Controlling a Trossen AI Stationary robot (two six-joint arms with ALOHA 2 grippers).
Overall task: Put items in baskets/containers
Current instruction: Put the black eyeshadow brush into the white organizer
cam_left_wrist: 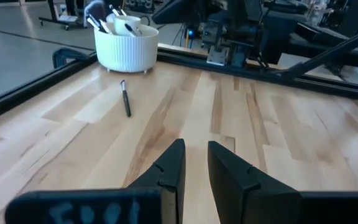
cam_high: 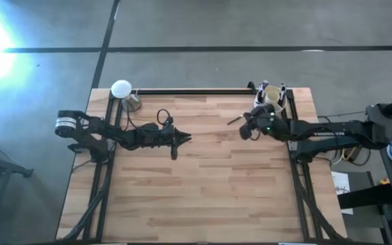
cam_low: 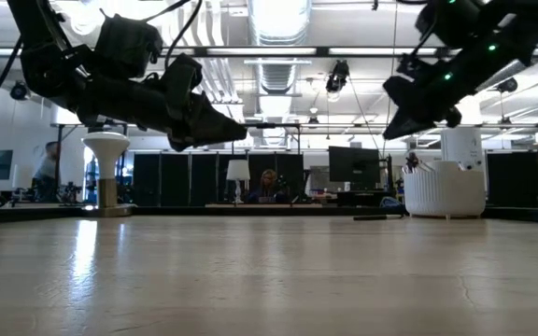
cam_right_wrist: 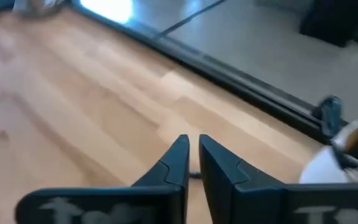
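The cream-white ribbed cup (cam_left_wrist: 126, 46) stands at the table's far right corner (cam_high: 272, 95), with several brushes upright in it. One dark-handled brush (cam_left_wrist: 125, 99) lies flat on the wood just left of the cup (cam_high: 235, 120). My right gripper (cam_right_wrist: 193, 155) hovers above the table beside that brush (cam_high: 247, 127), fingers together with nothing between them. My left gripper (cam_left_wrist: 194, 165) hangs over the table's middle left (cam_high: 182, 139), pointing toward the cup, its fingers a narrow gap apart and empty.
A flat white disc on a silver-coloured stand (cam_high: 122, 90) stands at the far left corner. A black rail (cam_high: 189, 90) runs along the far edge. Bare wood (cam_high: 203, 190) spreads across the middle and near side of the table.
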